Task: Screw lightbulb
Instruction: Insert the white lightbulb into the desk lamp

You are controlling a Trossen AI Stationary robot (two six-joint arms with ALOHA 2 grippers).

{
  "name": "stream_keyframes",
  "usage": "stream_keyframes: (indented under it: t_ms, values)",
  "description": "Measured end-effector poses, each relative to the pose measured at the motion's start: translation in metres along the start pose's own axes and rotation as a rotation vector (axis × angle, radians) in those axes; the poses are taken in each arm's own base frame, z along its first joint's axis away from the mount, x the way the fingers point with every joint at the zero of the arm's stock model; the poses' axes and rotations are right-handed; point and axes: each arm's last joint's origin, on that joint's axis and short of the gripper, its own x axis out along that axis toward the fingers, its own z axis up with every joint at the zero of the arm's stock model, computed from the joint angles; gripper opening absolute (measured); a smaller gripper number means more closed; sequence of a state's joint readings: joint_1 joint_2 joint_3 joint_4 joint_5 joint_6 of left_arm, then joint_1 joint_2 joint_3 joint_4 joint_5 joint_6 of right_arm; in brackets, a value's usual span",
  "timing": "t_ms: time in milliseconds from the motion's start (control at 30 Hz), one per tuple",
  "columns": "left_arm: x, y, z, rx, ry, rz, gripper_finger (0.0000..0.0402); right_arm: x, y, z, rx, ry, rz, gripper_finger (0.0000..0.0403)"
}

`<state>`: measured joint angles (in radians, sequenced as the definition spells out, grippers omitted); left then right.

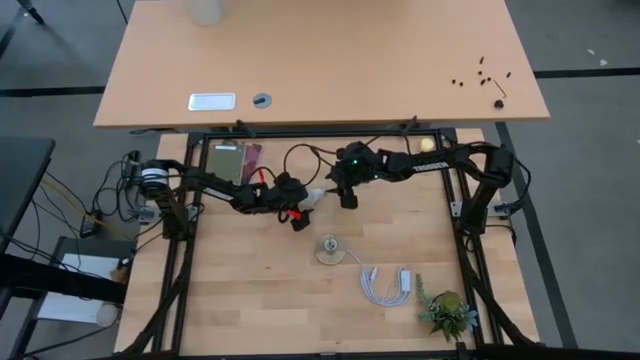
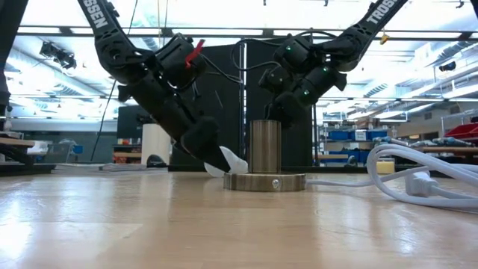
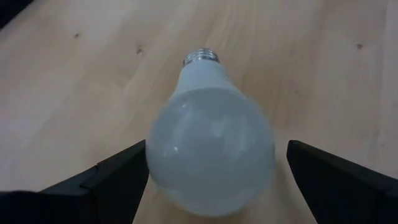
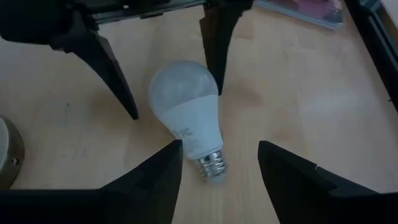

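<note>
My worktop [image 4: 298, 93] shows pale wood, smooth and matt with fine grain. The lightbulb [image 4: 185, 107] looks frosted, milky plastic with a ribbed silvery metal base. The socket [image 2: 264, 168] gleams as brushed metal. My fingers [image 3: 112, 180] are matt black.

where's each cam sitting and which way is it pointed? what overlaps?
High: overhead, straight down; both arms, left gripper at the lightbulb, socket.
Low: table height, level across; both arms drop in, socket central.
Left wrist: past its own open fingers at the lightbulb.
Right wrist: past its open fingers, lightbulb lying on wood, left fingers opposite.
Shared: every view catches the lightbulb.
</note>
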<state>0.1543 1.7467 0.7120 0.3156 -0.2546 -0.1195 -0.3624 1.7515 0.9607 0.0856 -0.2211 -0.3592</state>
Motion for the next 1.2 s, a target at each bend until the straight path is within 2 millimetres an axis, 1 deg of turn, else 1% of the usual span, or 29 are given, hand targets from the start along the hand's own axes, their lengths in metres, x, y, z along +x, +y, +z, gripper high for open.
stream_keyframes:
  t_ms: [100,167,233,367,467,567,800,900,967,1067,1200]
  values:
    - [0.004,-0.001,0.0,-0.002,-0.025,0.005,0.0376,0.007,0.006,-0.004,0.002,0.026,0.01,0.0219]
    - [0.008,-0.002,0.0,0.004,-0.049,0.004,0.0376,0.016,0.009,-0.006,-0.006,0.025,0.012,0.0218]
    - [0.012,-0.002,-0.002,0.023,-0.056,0.004,0.0376,0.022,0.012,-0.012,0.007,0.059,0.023,0.0218]
    - [0.015,-0.003,-0.002,0.042,-0.076,0.009,0.0376,0.029,0.01,-0.017,0.051,0.06,0.002,0.0218]
    - [0.015,-0.002,-0.004,0.073,-0.065,0.044,0.0372,0.031,0.009,-0.019,0.068,0.066,0.001,0.0217]
    - [0.015,-0.001,-0.003,0.074,-0.072,0.072,0.0355,0.031,0.01,-0.019,0.09,0.069,0.004,0.0216]
    - [0.016,0.0,0.0,0.116,-0.1,0.081,0.0293,0.031,0.011,-0.019,0.14,0.071,0.006,0.0216]
    - [0.016,0.001,0.0,0.135,-0.102,0.076,0.0275,0.032,0.014,-0.019,0.154,0.076,0.012,0.0216]
    - [0.016,0.001,0.0,0.134,-0.097,0.077,0.0271,0.032,0.017,-0.019,0.165,0.091,0.015,0.0216]
    - [0.017,0.001,-0.001,0.129,-0.096,0.076,0.0276,0.028,0.019,-0.019,0.173,0.119,0.025,0.0215]
    - [0.016,0.001,0.001,0.129,-0.089,0.066,0.0284,0.013,0.02,-0.008,0.213,0.141,0.03,0.0215]
